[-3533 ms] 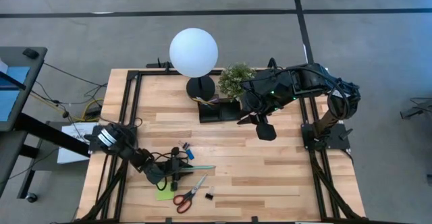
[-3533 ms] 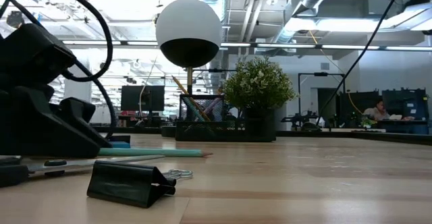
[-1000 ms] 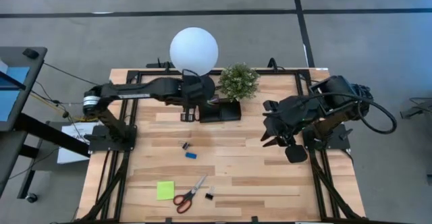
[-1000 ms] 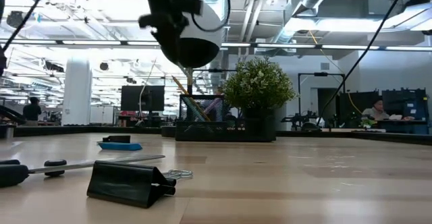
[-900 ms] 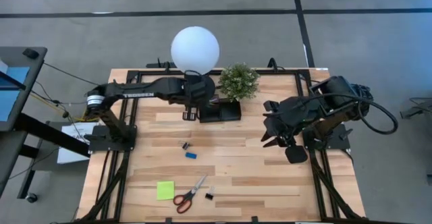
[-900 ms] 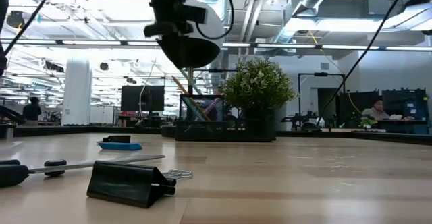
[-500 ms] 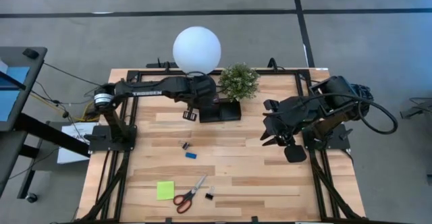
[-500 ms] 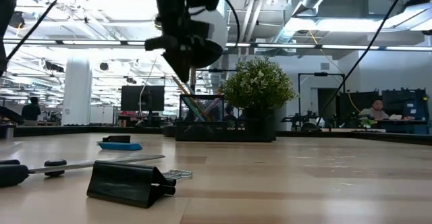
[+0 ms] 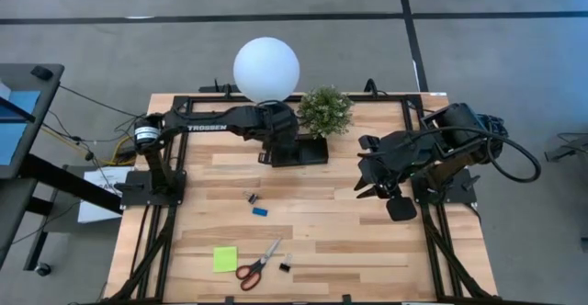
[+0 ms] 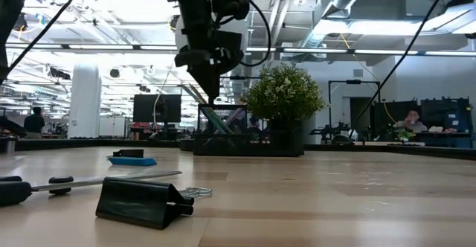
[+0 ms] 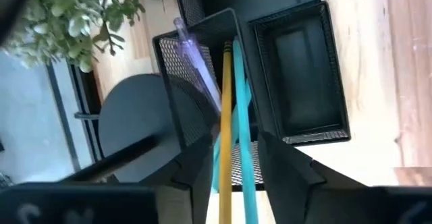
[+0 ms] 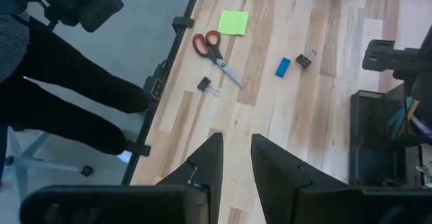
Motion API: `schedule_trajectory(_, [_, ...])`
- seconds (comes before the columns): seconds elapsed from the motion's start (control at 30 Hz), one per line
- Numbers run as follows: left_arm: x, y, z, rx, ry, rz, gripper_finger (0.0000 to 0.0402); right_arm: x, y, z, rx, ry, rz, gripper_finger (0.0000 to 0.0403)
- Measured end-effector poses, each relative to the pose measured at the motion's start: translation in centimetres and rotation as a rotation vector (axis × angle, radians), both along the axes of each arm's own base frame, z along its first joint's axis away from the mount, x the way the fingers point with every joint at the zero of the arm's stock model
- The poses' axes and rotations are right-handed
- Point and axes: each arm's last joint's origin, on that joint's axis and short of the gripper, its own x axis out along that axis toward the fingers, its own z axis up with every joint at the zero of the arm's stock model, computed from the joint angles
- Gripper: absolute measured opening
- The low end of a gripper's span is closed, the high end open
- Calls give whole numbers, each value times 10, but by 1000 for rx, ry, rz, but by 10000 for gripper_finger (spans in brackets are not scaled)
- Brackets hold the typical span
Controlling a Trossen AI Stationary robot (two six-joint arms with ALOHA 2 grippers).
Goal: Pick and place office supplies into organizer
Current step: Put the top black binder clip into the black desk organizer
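Note:
The black mesh organizer (image 9: 310, 151) stands at the table's far middle, beside the potted plant (image 9: 323, 110) and the lamp base. My left gripper (image 9: 275, 152) is above its left compartment (image 11: 202, 62), pointing down, half open around a teal pen (image 11: 241, 126). A wooden pencil (image 11: 225, 102) and a purple pen (image 11: 196, 55) lean in that compartment. Red-handled scissors (image 9: 257, 264), a lime-green sticky pad (image 9: 224, 259), a blue eraser (image 9: 261, 210) and two binder clips (image 9: 250, 197) (image 9: 285, 266) lie flat on the table. My right gripper (image 9: 372, 184) is part open and empty at the right. My left gripper has the teal pen's shaft (image 11: 247, 173) between its two fingers (image 11: 277, 166), which lie across the pen. It comes from above, over the organizer. The pen hangs steeply below the fingers, its lower end inside the left compartment (image 10: 216, 117), close beside the wooden pencil.
The lamp's white globe (image 9: 266, 69) hangs over the left arm's wrist, its round black base (image 11: 135, 116) just beyond the organizer. The organizer's right compartment (image 11: 304, 75) holds nothing. Bare wood lies between the organizer and the items near the front edge. People show in the room behind.
My left gripper has gone toward the table's far edge, over the organizer's left compartment, and come up. The teal pen has gone with it; its lower end now shows inside the mesh. My right arm has moved toward the table's right edge.

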Motion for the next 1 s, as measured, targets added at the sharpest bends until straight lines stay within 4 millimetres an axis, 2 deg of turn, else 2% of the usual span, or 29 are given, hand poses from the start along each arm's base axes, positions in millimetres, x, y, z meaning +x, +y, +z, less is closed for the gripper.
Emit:
schedule_trajectory(0.1, [1,-7,7,-12,-6,17,127,0,0,0,0,0,0,71])
schedule_trajectory(0.23, [7,-22,31,-15,-53,0,127,0,0,0,-12,-6,17,71])
schedule_trajectory(0.37, [12,-40,65,-36,-120,-11,118,-3,-1,2,-25,-19,32,71])
schedule_trajectory(0.47, [6,-55,94,-105,-137,16,113,-10,-3,6,-19,-37,34,71])
schedule_trajectory(0.57, [-6,-68,125,-200,-137,42,112,-21,-3,12,-12,-62,54,71])
schedule_trajectory(0.7, [-32,-85,158,-285,-71,77,111,-41,-5,21,2,-108,85,71])
schedule_trajectory(0.77, [-38,-91,169,-310,-112,92,111,-49,-7,25,-4,-132,83,71])
schedule_trajectory(0.9, [-62,-101,185,-369,-163,92,111,-59,-9,29,-16,-162,48,71])
schedule_trajectory(1.0, [-78,-107,178,-364,-134,136,111,-65,-5,29,-8,-170,56,71])
